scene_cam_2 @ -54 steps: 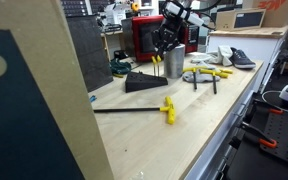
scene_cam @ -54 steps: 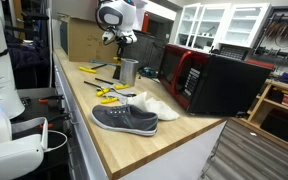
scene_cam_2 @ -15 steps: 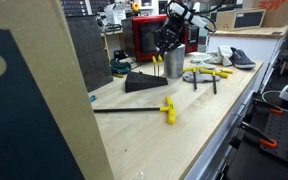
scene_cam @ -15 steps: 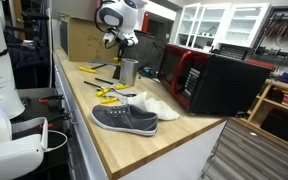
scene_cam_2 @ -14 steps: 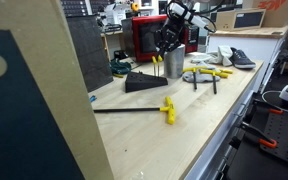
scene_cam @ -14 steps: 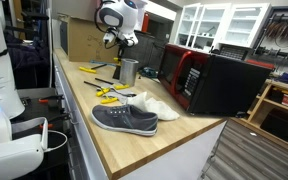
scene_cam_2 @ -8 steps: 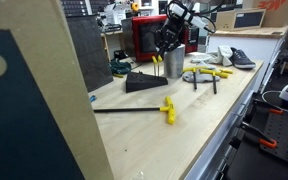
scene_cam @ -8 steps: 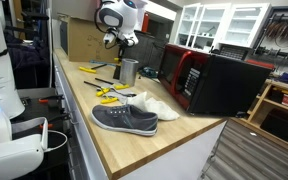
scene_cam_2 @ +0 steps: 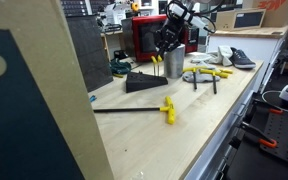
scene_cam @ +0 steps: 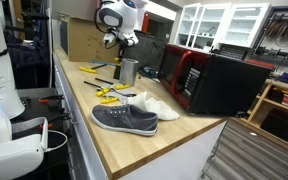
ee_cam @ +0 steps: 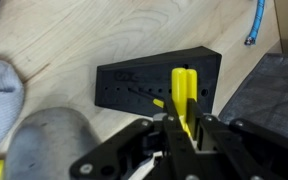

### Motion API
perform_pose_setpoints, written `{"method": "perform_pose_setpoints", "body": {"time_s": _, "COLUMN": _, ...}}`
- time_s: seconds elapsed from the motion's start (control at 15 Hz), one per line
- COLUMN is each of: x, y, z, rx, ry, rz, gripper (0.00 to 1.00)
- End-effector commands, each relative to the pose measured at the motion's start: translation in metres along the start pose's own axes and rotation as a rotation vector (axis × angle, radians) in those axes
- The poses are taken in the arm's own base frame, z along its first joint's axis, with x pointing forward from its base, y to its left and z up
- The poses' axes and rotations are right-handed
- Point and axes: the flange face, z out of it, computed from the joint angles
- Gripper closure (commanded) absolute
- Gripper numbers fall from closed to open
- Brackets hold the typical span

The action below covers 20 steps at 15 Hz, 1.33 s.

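1. The gripper enters the wrist view from the bottom edge, its 2 fingers pinched on a yellow tool. In both exterior views it hangs above the far part of the bench.
2. The wooden workbench carries everything and runs the length of both exterior views.
3. A red-and-black microwave stands along the bench's back edge, well apart from the gripper.
4. A grey shoe lies on its sole towards the near end in an exterior view, with a white cloth just behind it.
5. A black wedge-shaped block with a row of small holes lies on the wood directly under the gripper. In an exterior view it sits just beside the cup.
6. A metal cup stands upright next to the block. Its side shows in the lower left of the wrist view.
7. The yellow tool points at the block's top face near the holes. Whether its tip touches the block cannot be told.
8. A yellow T-handled tool lies flat on the bench, apart from the block.
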Motion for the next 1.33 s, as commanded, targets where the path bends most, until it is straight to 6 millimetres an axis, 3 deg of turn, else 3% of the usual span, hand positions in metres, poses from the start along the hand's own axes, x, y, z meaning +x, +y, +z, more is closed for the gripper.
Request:
{"method": "perform_pose_setpoints", "body": {"time_s": 0.0, "x": -0.0042, "y": 0.0014, "z": -0.0003, "rx": 0.016, "ry": -0.017, "rz": 0.036, "gripper": 0.96}}
{"method": "perform_pose_setpoints", "body": {"time_s": 1.27, "x": -0.0022, "y": 0.0061, "z": 0.0036, "rx": -0.027, "ry": 0.012, "rz": 0.1, "gripper": 0.96}}
